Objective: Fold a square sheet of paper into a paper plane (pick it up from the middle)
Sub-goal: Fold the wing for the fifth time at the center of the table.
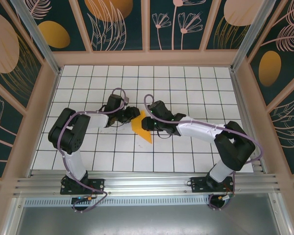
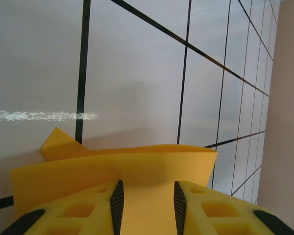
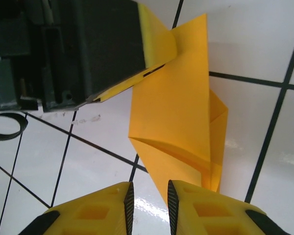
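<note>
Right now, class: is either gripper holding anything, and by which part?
Cannot be told. The folded paper has one edge at the left gripper and a corner below the right gripper; no clamp is clear.

White tiled tabletop with black grid lines, lying flat beneath both pairs of jaws. Dark teal wall panels with orange ovals and pale plant motifs stand beyond the jaws. A ribbed aluminium rail lies by the arms' bases.
</note>
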